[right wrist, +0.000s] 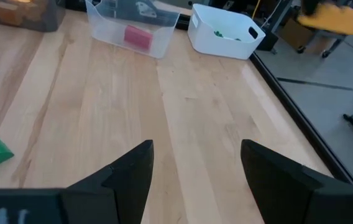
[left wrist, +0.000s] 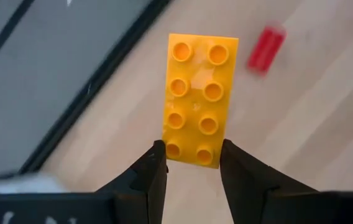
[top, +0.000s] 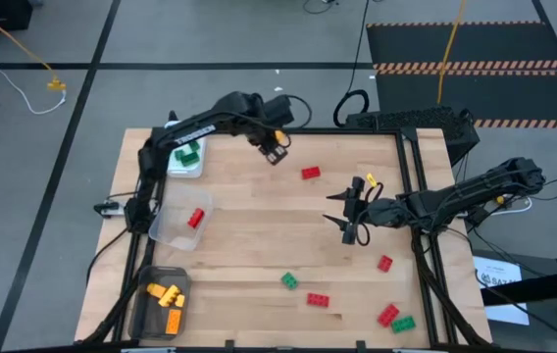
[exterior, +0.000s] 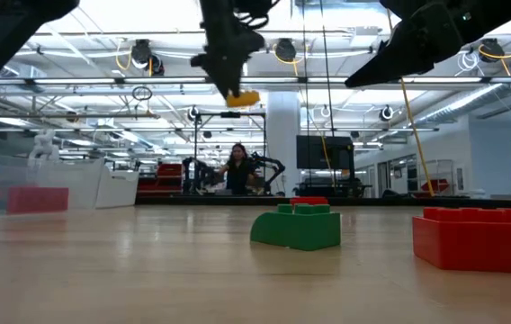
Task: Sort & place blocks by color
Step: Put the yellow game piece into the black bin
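Because the wooden table (top: 249, 245) is the largest surface in play, it comes first: it carries three trays along its left edge and the loose blocks across its right half. The white tray (top: 196, 169) holds green pieces, count unclear; the clear tray (top: 166, 227) holds one red block (top: 196, 218); the dark tray (top: 147, 312) holds about three yellow-orange pieces.

The left gripper (top: 275, 149) hangs above the table's far edge, its fingers closed on one end of a yellow block (left wrist: 199, 99), gripping the two long sides. The right gripper (top: 354, 210) hovers over the right half, fingers spread wide and empty.

Loose on the table: four red blocks (top: 311, 173), (top: 384, 262), (top: 318, 300), (top: 387, 315) and two green blocks (top: 288, 280), (top: 403, 324).

Judged from appearance, each block is light, rigid and smooth-sided, so it may slip or pivot in a narrow grip. Take hold across the two long flat sides, near mid-length, with the studs facing up.
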`<state>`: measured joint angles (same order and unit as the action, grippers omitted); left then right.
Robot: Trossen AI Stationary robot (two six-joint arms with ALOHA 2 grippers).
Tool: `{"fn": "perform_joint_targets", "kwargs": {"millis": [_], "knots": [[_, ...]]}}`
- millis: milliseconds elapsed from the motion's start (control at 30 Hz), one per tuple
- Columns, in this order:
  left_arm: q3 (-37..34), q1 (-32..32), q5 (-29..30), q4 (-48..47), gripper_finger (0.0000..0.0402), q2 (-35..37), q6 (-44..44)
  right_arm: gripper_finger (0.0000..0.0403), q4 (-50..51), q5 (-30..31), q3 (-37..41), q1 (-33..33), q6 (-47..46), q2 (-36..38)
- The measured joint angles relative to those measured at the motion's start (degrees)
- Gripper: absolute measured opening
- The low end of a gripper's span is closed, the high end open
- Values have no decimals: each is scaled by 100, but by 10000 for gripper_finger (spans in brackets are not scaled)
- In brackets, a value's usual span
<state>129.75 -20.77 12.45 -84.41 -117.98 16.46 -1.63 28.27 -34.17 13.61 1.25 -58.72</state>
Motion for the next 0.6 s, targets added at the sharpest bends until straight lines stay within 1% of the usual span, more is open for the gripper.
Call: {"fn": "perform_joint_targets", "kwargs": {"millis": [100,167,300,433,600], "knots": [[-7,140,81,-626,128,143,144,235,53,-2,0,0,-87,0],[-215,297,64,-502,128,311,169,235,69,-3,0,0,-132,0],[-621,683,-58,-540,128,585,167,235,201,-7,0,2,-315,0],[-1337,929,-44,-543,128,968,439,235,377,-24,0,74,-406,2],[-2374,1250,-38,-467,128,1670,984,235,359,-23,0,196,-406,0]]}}
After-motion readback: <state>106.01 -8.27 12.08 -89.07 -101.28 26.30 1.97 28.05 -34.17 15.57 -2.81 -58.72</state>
